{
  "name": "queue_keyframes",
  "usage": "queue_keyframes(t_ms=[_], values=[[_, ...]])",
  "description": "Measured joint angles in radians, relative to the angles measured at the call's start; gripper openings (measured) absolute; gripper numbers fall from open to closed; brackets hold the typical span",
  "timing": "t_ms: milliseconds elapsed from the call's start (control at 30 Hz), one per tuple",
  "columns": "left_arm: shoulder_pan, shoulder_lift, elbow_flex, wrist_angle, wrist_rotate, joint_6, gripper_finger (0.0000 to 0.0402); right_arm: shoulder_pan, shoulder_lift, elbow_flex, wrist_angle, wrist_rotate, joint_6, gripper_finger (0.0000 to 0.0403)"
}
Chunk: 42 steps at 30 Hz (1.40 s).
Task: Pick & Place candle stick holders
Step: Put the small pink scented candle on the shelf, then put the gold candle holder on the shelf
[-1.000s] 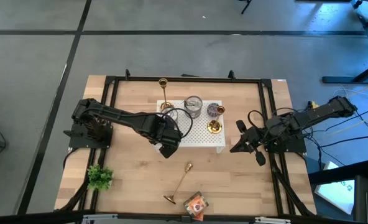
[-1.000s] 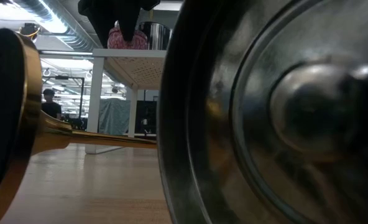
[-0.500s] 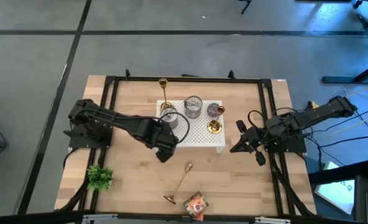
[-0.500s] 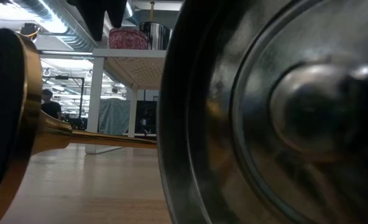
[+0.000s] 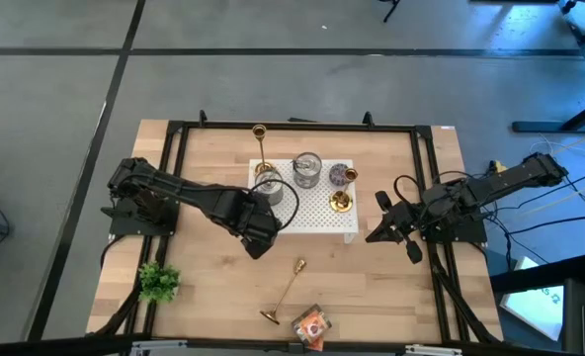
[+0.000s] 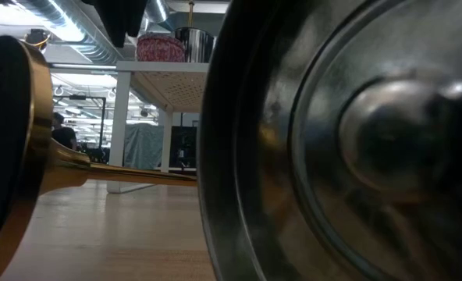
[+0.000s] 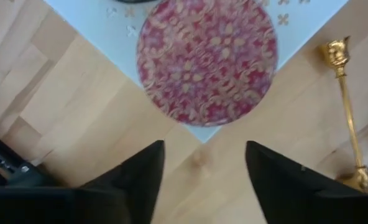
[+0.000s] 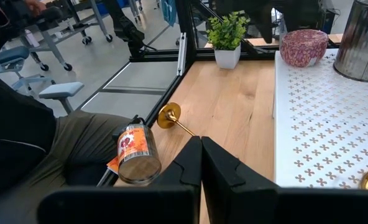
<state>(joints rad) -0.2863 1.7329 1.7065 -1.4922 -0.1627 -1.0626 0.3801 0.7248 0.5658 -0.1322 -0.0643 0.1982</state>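
Note:
One gold candle stick holder (image 5: 287, 291) lies on its side on the wood near the front edge; it also shows in the left wrist view (image 7: 347, 106) and in the right wrist view (image 8: 171, 117). Its round base fills the left of the low view (image 6: 20, 156). A tall holder (image 5: 261, 148) and a short one (image 5: 341, 202) stand on the white perforated stand (image 5: 317, 213). My left gripper (image 5: 258, 243) is open and empty, just off the stand's near left corner, above the wood. My right gripper (image 5: 376, 235) is shut and empty at the table's right side.
On the stand are a red-and-gold round candle (image 7: 206, 59), a silver tin (image 5: 307, 170) and a small purple candle (image 5: 343, 175). An orange-labelled can (image 5: 312, 324) lies at the front edge, large in the low view (image 6: 340, 140). A small plant (image 5: 159, 282) stands near left.
My left gripper has drawn back from the stand's near left corner, a little toward the table's left and near edges. In the low view it no longer stands in front of the pink candle. The holders have kept still.

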Motion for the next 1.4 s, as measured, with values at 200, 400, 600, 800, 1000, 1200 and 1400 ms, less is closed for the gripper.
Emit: queue_keyframes(t_ms=[200,400,600,800,1000,1200,1400], values=[[0.004,0.0,0.0,-0.001,-0.023,0.007,0.0133,0.0,0.0,0.0,0.0,0.0,0.0,0.0005],[0.008,0.0,0.0,0.014,-0.039,0.011,0.0083,0.0,0.0,0.0,0.0,0.0,0.0,0.0005],[0.008,0.0,0.0,0.031,-0.053,0.027,0.007,0.0,0.0,0.0,0.0,0.0,0.0,0.0005],[0.015,0.001,0.0,0.042,-0.057,0.037,0.0069,0.0,0.0,0.0,0.0,0.0,0.0,0.0005],[0.021,0.001,0.0,0.066,-0.058,0.053,0.0068,0.0,0.0,0.0,0.0,0.0,0.0,0.0005],[-0.015,0.0,0.0,0.069,0.037,0.012,0.0068,0.0,0.0,0.0,-0.004,0.0,0.0,0.0005],[-0.149,-0.001,0.0,0.176,0.04,-0.035,0.0065,0.0,0.0,0.0,-0.024,0.0,0.0,0.0005]])
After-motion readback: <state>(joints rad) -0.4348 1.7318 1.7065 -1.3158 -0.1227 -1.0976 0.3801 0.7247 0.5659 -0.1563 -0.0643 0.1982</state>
